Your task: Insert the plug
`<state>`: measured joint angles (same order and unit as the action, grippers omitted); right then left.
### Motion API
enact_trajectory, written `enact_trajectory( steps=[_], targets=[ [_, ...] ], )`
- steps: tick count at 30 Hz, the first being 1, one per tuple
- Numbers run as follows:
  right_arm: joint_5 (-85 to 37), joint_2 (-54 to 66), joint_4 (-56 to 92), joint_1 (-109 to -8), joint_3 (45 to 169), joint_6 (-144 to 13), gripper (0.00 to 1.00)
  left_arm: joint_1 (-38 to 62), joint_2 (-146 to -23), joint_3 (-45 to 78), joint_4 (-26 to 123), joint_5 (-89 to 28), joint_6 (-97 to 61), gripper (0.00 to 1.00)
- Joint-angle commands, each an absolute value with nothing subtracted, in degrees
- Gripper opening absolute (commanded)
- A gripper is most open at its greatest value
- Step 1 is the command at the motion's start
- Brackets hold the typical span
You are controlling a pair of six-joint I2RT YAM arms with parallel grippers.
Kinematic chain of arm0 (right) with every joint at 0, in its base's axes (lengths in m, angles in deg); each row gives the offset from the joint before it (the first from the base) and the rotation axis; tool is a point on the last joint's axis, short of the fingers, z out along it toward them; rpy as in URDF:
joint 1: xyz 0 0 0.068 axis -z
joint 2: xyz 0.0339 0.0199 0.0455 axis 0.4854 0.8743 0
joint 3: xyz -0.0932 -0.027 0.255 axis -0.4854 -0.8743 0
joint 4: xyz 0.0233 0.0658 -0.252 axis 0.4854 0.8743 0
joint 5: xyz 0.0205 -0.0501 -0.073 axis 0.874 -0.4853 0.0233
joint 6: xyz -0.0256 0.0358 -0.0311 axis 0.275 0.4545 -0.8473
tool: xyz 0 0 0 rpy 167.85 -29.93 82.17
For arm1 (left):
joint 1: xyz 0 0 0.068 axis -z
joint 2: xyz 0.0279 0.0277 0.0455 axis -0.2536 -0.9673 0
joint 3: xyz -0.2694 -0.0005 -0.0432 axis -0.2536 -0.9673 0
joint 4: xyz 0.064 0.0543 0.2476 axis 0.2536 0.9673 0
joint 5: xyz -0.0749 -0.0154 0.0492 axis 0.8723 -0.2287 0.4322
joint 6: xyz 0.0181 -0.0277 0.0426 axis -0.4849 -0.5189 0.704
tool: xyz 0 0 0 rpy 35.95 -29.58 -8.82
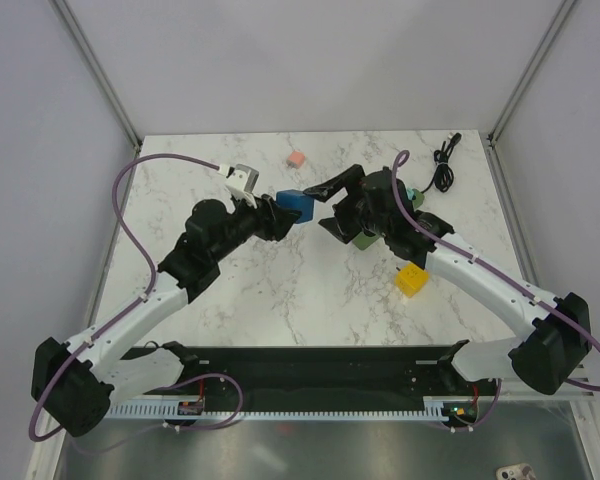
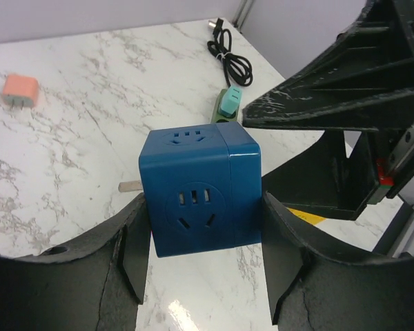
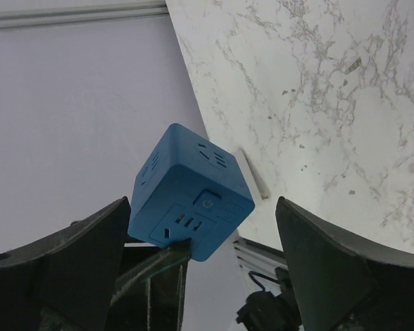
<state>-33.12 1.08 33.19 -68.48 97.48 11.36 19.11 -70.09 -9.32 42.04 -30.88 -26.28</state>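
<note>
My left gripper (image 1: 280, 212) is shut on a blue cube socket (image 1: 296, 205) and holds it above the table; in the left wrist view the cube (image 2: 199, 189) sits between the two fingers (image 2: 134, 255). My right gripper (image 1: 318, 208) is open and empty, its jaws spread wide just right of the cube. In the right wrist view the cube (image 3: 190, 193) hangs between that gripper's (image 3: 207, 269) fingers without touching them. A pink plug (image 1: 296, 158) lies on the table behind, also in the left wrist view (image 2: 21, 91).
A green strip with a teal plug (image 2: 229, 103) lies under the right arm. A yellow cube (image 1: 412, 279) sits near the right forearm. A coiled black cable (image 1: 443, 165) lies at the back right. The table is white marble (image 1: 280, 290).
</note>
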Motion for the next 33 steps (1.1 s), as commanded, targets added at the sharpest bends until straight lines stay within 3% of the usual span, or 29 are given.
enact_trajectory(
  steps=[1,22,25,28,31,33],
  targets=[
    [-34.08,-0.20,33.37,-68.77,99.77,21.60,0.94,21.51,-67.70,-10.73,30.68,-35.42,-19.30,0.02],
    [-29.07,1.91,23.61,-70.26,97.05,31.54,0.85,28.11,-71.47,-13.28,20.65,-41.05,-15.87,0.02],
    [-30.65,1.21,20.55,-70.35,94.86,31.81,0.75,28.20,-71.56,-13.28,20.39,-40.70,-16.04,0.02],
    [-33.99,0.42,18.08,-70.35,92.57,30.24,0.59,28.20,-71.13,-13.37,20.30,-40.17,-16.39,0.02],
    [-36.01,-0.20,16.25,-70.26,90.46,29.70,0.42,28.20,-69.90,-14.25,20.30,-39.99,-16.92,0.02],
    [-36.28,-0.20,13.95,-70.35,88.70,29.61,0.26,28.11,-69.19,-14.69,21.09,-40.26,-17.10,0.02]
  ],
)
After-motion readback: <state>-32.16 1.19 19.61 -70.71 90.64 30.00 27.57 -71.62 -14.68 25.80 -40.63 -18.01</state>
